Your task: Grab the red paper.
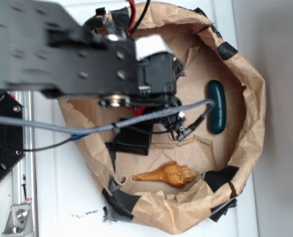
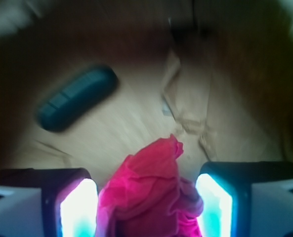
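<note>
wrist cam shows the crumpled bright red paper wad (image 2: 148,190) sitting right between the two lit-up fingers (image 2: 79,207) of the gripper (image 2: 146,210). the jaws look spread, and i can't tell if they're touching it. the dark teal oblong pill-shaped thing (image 2: 77,98) lies nearby on the brown paper sheet (image 2: 136,108), and a tan spiral seashell (image 1: 167,174) sits near the rim.
</note>
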You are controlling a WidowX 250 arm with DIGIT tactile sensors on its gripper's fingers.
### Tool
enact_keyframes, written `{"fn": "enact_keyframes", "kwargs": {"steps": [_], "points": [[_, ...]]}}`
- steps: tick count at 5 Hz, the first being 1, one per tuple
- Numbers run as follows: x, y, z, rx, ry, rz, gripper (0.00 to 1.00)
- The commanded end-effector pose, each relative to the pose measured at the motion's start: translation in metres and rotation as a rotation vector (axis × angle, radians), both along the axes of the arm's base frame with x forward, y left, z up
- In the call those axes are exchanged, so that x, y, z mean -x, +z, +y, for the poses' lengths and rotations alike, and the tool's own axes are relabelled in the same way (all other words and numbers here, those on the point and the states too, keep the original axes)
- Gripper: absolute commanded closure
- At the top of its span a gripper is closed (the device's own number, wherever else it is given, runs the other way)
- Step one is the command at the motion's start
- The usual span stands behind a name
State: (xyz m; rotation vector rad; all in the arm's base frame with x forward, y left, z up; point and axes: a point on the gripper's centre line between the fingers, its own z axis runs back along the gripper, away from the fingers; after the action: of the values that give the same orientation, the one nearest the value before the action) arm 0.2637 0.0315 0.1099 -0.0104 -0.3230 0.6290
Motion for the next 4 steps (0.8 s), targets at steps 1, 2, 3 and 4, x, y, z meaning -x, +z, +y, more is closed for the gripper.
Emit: {"fn": "enact_keyframes", "kwargs": {"steps": [1, 2, 3, 4], "points": [[-0.012, 0.04, 0.001, 0.009, -0.048, -0.116, 1.0], [-0.023, 0.053, -0.01, -0.026, -0.128, -0.088, 1.0], [-0.036, 0.064, -0.031, -0.103, -0.269, 0.061, 1.0], [-0.036, 0.066, -0.03, -0.104, -0.268, 0.093, 1.0]]}}
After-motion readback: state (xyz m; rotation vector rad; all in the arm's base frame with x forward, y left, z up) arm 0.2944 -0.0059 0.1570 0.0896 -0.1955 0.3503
